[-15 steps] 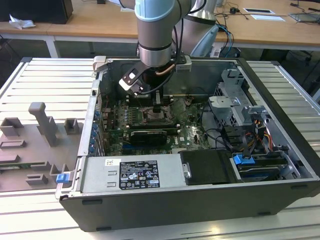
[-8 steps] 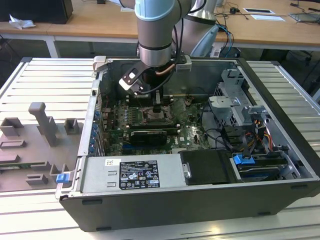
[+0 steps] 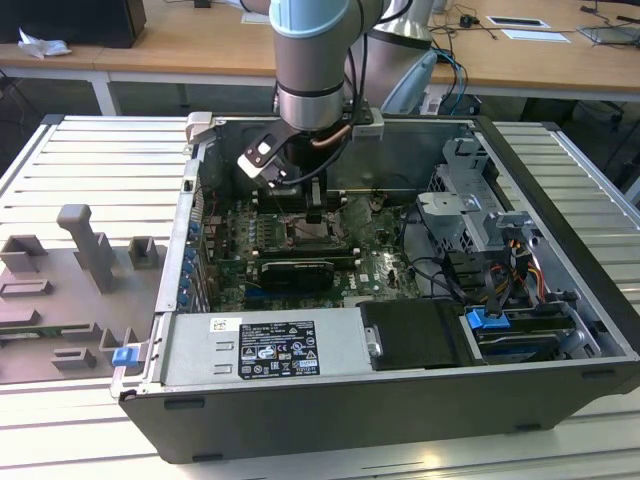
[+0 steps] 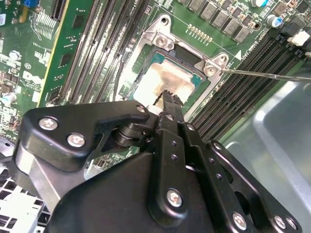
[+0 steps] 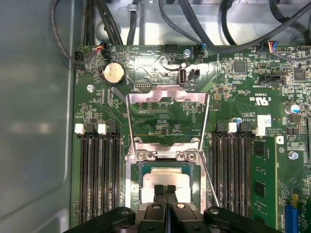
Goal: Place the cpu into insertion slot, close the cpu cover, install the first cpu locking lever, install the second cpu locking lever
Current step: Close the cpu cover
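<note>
The cpu (image 5: 167,175) lies flat in the insertion slot (image 5: 132,187), pale silver-beige inside the silvery rim; the second wrist view also shows the cpu (image 4: 167,77) seated in the slot (image 4: 163,36). My gripper (image 5: 165,188) is shut, with its black fingertips together right over the chip's near edge; I cannot tell whether they touch it. The cpu cover (image 5: 146,95) stands swung open, away from the slot, with green board showing through its cut-out. A thin locking lever (image 5: 210,170) stands raised beside the slot. In the exterior view my gripper (image 3: 315,215) hangs inside the computer case.
Long black memory slots (image 5: 97,174) flank the socket on both sides. A round coin battery (image 5: 113,73) and cable bundles (image 5: 194,24) lie beyond the cover. The case wall (image 3: 330,160), drive cage (image 3: 480,215) and power supply (image 3: 270,345) ring the board.
</note>
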Available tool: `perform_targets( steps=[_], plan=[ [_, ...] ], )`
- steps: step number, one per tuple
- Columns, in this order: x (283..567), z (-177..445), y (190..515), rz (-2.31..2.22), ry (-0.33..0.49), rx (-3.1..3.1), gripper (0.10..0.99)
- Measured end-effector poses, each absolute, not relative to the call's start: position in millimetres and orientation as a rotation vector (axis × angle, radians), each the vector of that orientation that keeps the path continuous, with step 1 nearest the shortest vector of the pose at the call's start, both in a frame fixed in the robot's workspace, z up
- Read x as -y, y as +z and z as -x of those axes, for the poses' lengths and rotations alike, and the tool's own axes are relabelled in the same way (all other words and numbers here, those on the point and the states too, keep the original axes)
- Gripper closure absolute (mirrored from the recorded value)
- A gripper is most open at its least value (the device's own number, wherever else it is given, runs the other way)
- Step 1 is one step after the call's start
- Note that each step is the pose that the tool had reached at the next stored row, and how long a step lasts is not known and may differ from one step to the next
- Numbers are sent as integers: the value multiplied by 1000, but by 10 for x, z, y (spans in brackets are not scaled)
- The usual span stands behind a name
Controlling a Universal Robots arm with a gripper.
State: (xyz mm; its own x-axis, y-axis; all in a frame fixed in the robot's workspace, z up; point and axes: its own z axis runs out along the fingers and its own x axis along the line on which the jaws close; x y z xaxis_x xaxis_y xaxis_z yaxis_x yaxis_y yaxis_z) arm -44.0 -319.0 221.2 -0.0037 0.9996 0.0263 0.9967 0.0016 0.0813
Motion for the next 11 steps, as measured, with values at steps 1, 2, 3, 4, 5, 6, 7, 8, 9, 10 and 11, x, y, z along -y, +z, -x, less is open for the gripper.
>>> perform_targets(
  steps=[1,2,3,4,5,6,7,8,9,10,11],
  plan=[
    [3190,439,2220,-2189,118,-2195,980],
    [3190,440,2232,-2189,118,-2195,980],
    [3190,439,2241,-2190,118,-2195,980],
    [3190,439,2254,-2189,118,-2195,980],
    [3190,439,2265,-2189,118,-2195,980],
    [3190,439,2275,-2189,118,-2195,980],
    [3190,439,2286,-2189,118,-2195,980],
    [3190,439,2292,-2189,118,-2195,980],
    [3190,439,2298,-2189,118,-2195,980],
    [3190,439,2325,-2189,118,-2195,980],
    [3190,439,2348,-2189,118,-2195,980]
  ],
)
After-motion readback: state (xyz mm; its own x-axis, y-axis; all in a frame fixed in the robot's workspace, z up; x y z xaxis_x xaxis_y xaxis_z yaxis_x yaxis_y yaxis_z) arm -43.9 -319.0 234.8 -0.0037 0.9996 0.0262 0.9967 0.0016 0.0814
